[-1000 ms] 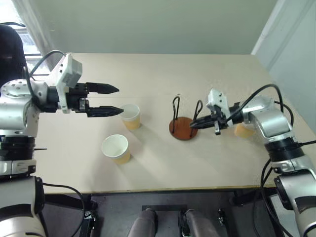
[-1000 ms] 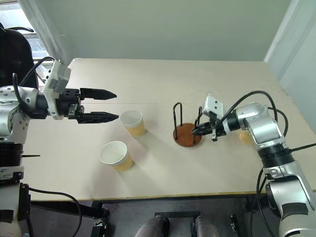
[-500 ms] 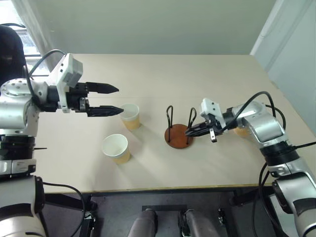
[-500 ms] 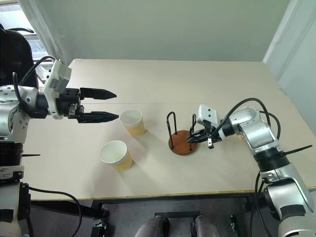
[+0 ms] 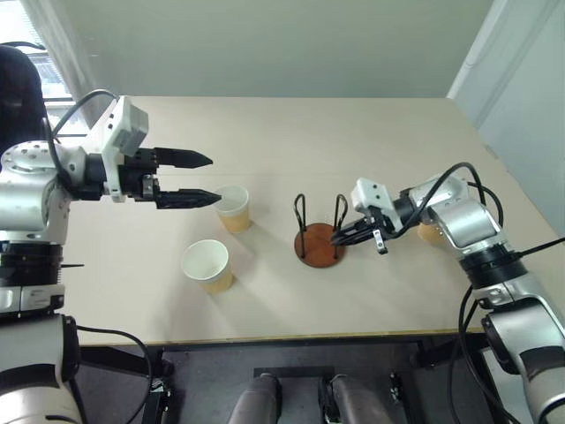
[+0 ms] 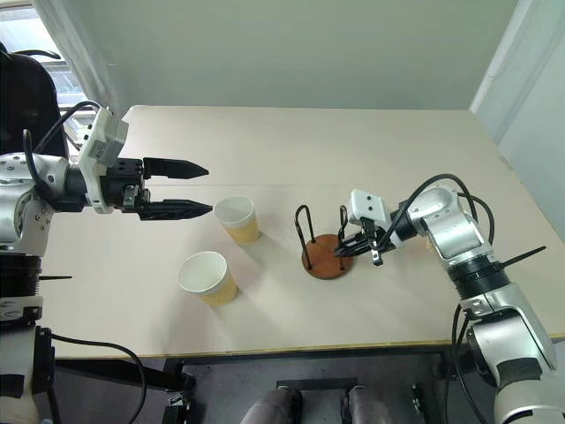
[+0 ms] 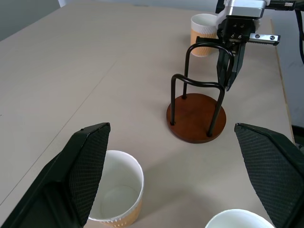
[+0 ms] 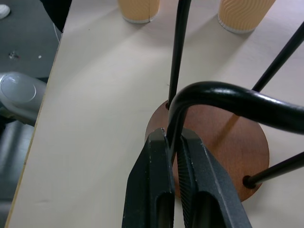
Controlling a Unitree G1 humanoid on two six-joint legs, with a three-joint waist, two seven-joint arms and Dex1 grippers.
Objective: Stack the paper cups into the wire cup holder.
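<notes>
Left eye view: the wire cup holder [image 5: 319,240] stands upright near the middle of the worktop [image 5: 291,132], both wire loops vertical. The right tool [image 5: 341,236] reaches in from the holder's right side, fingers closed on the wire of the nearer loop. The left tool [image 5: 201,177] hangs above the worktop, fully spread and holding nothing, with one paper cup [image 5: 233,208] just below and beside its lower fingertip. A second cup [image 5: 207,265] stands nearer the front edge. A third cup [image 5: 430,232] is partly hidden behind the right forearm. All three cups stand upright, mouths up.

Right eye view: same layout. The holder lies to the right of the two left-hand cups, with bare worktop between. Judgement: the left arm is the nearer one for those two cups. The coming pick turns on the first cup sitting almost directly under the left fingertips, its long axis vertical.

Left wrist view: the cup sits close by the left tool's finger [image 7: 88,166]. The holder is well apart, straight ahead, with the right tool at its far loop. Open room all around.

Right wrist view: the fingers [image 8: 154,190] pinch one thin black wire just above the reddish-brown base. The worktop's front edge is near, so any dragging of the holder has limited room that way.
</notes>
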